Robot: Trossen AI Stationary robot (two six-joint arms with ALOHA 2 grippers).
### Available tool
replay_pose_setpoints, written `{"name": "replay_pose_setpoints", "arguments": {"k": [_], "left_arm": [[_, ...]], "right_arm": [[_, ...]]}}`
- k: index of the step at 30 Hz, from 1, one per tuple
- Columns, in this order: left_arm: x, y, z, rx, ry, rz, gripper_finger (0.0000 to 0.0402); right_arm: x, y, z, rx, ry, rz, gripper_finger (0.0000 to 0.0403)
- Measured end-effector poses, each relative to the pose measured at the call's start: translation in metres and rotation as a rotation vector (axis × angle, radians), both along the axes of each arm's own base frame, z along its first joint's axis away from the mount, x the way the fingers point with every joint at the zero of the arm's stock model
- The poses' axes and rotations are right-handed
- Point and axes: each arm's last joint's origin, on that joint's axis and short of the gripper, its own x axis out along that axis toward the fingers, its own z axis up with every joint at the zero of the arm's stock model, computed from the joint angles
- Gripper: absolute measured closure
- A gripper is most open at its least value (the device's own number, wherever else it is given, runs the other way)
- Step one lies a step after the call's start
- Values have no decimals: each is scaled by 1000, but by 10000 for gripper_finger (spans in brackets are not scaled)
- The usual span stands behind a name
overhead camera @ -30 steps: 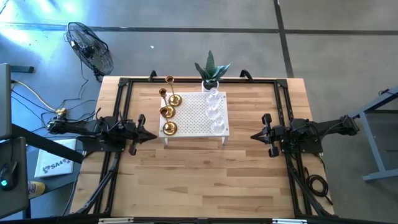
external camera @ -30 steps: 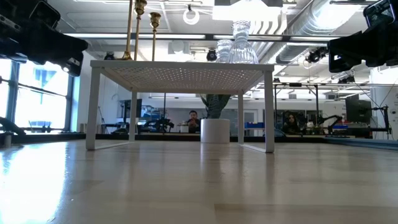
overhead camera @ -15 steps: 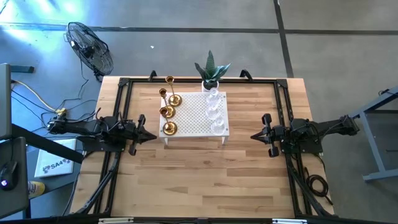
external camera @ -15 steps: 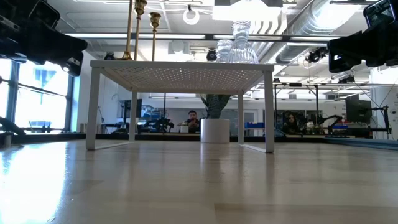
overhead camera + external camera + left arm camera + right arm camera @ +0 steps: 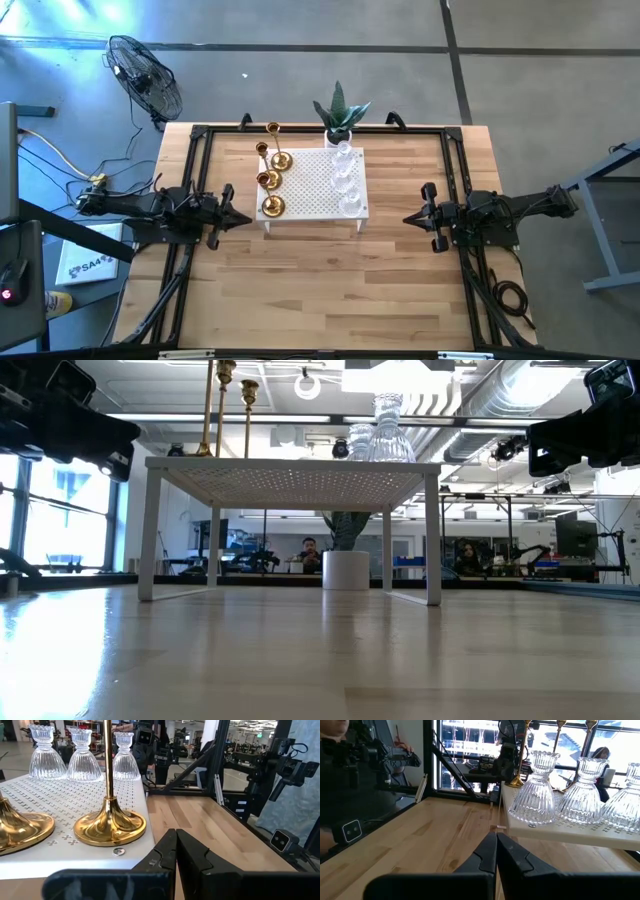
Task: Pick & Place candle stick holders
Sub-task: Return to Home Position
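Wood table (image 5: 330, 290): we see its near half, toward six o'clock, bare, with nothing there to pick up.
Left gripper (image 5: 238, 218): at nine o'clock of the shelf, near its corner but not touching it. Its fingers are pressed together on nothing. We read this as a parked pose, raised and clear of the shelf legs.
Right gripper (image 5: 413, 218): at three o'clock, well apart from the shelf, fingers likewise together and empty, mirroring the other arm.
Shelf (image 5: 310, 185): white and perforated, on four legs, toward twelve o'clock from the table's middle. It sits between the arms, so each can reach its own side.
Gold holders (image 5: 272, 206): three in a row along the shelf's nine o'clock edge, upright on flared bases, on the side nearest the left arm.
Glass holders (image 5: 350, 200): three in a close row along the three o'clock edge, upright, facing the gold row across the bare middle.
Plant (image 5: 340, 112): at twelve o'clock, just beyond the shelf; we take it for decoration only.
Stage: we judge the placing done, with all six on the shelf, sorted by kind.
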Motion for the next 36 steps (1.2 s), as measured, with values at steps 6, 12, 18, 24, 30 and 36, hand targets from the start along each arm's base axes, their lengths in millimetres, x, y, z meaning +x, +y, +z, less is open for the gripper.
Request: {"name": "replay_pose_setpoints", "arguments": {"k": [6, 12, 18, 24, 30, 36], "left_arm": [[0, 1, 0, 0, 1, 9, 400], [1, 9, 0, 0, 0, 91, 400], [1, 18, 0, 0, 0, 187, 400], [0, 24, 0, 0, 0, 245, 400], [0, 26, 0, 0, 0, 269, 400], [0, 26, 0, 0, 0, 269, 400]], "right_arm": [[0, 0, 0, 0, 0, 0, 402], [0, 0, 0, 0, 0, 0, 402], [0, 0, 0, 0, 0, 0, 402], [0, 0, 0, 0, 0, 0, 402], [0, 0, 0, 0, 0, 0, 402], [0, 0, 0, 0, 0, 0, 402]]}}
